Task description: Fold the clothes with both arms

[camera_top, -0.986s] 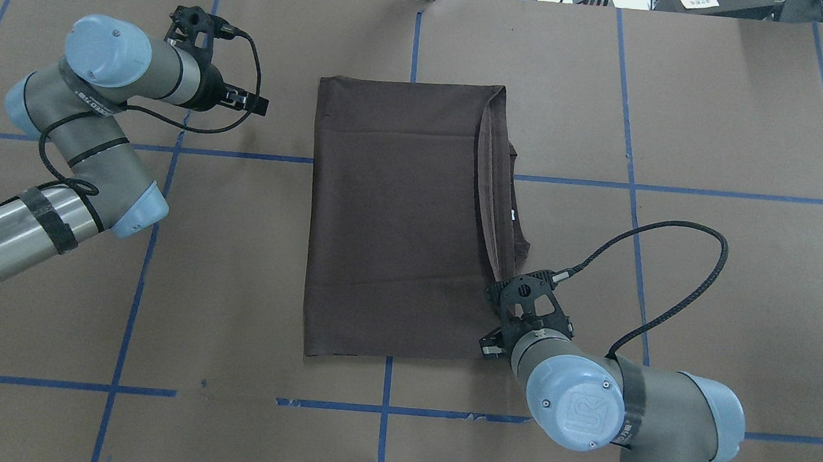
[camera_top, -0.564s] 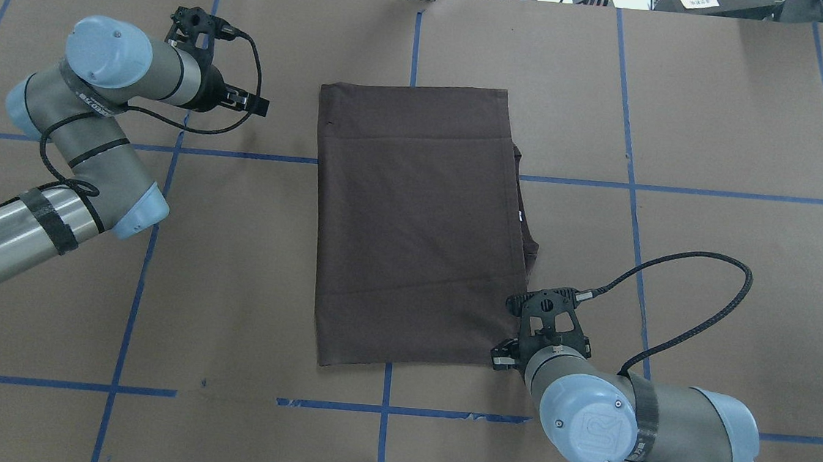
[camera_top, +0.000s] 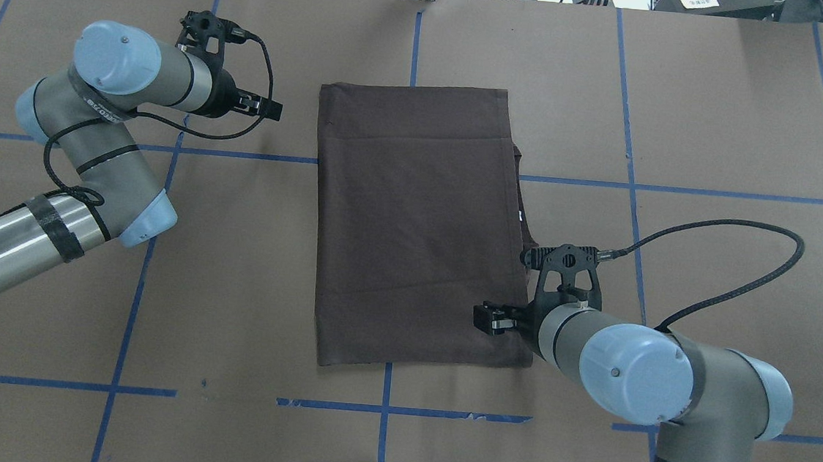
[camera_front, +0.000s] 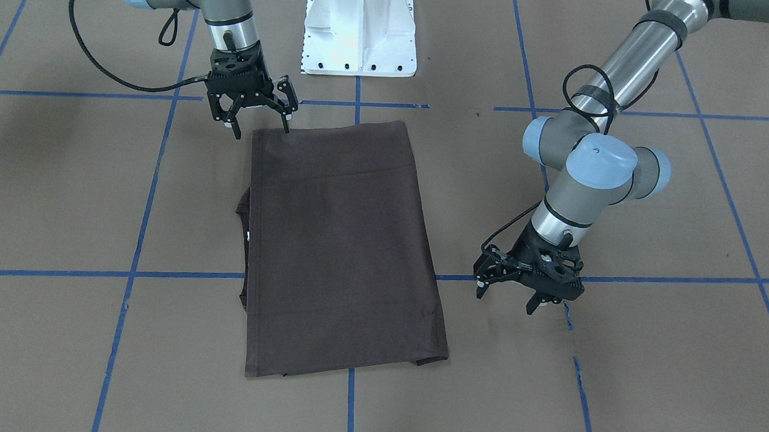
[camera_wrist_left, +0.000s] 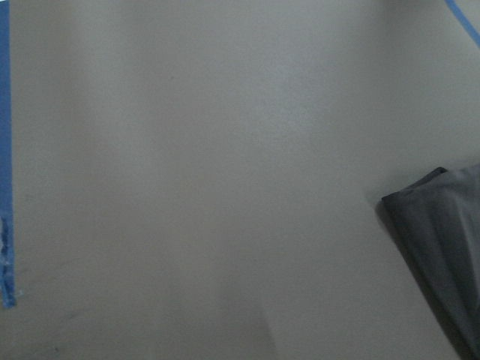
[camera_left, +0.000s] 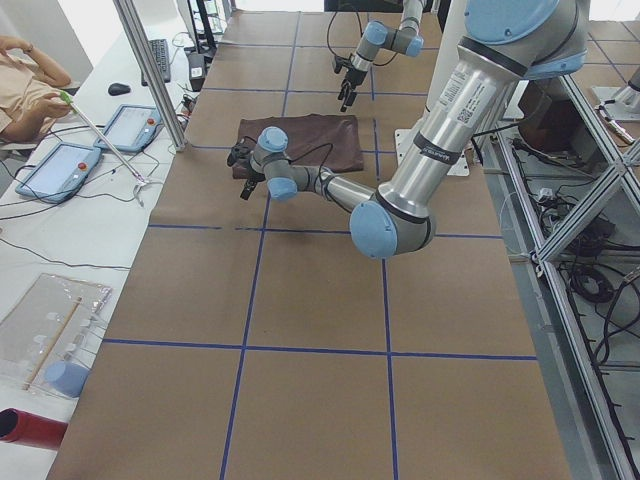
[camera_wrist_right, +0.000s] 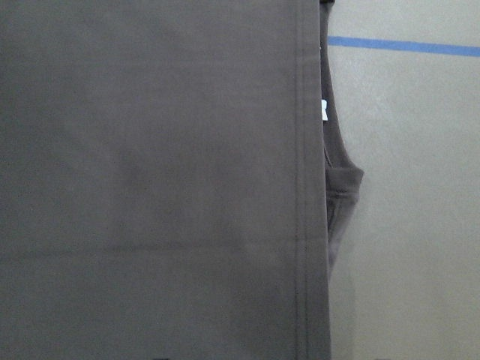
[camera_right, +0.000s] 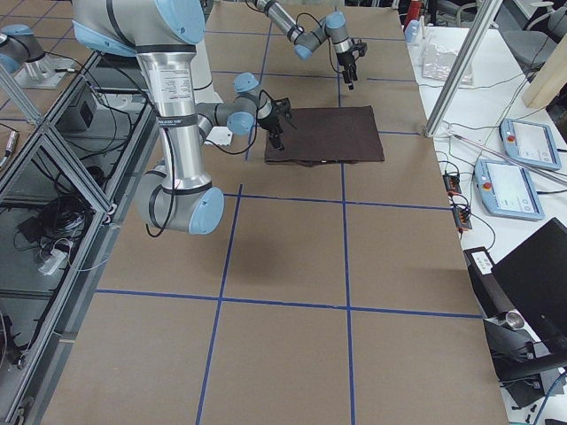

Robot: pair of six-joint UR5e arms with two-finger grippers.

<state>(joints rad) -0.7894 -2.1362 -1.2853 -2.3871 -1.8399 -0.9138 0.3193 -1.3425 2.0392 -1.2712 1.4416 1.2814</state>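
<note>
The right gripper (camera_front: 261,121) hangs with its fingers spread and nothing between them, low over a corner of the T-shirt (camera_top: 412,224). The wrist view suggests it is above the cloth, not on it. From there the shirt runs away from this gripper as a flat, folded rectangle, its top layer smooth and its edges nearly square. Off the long edge on the gripper's side, an under layer (camera_top: 524,229) pokes out past the fold, with a small white tag (camera_top: 521,215) showing on it. The gripper sits at this corner because it has just let go of the cloth here.

The left gripper (camera_front: 504,301) is diagonally across the shirt, beside the opposite corner and clear of the cloth. Its fingers are spread too and it carries nothing. Its wrist view catches only that corner (camera_wrist_left: 442,255), off to one side of bare cover. I judge it is starting to move towards its next grasp, near enough to take that corner when both arms must lift together.

Under both lies the brown table cover (camera_top: 723,101), ruled by blue tape lines (camera_top: 679,190). The white pedestal base (camera_front: 360,26) stands behind the right gripper.
</note>
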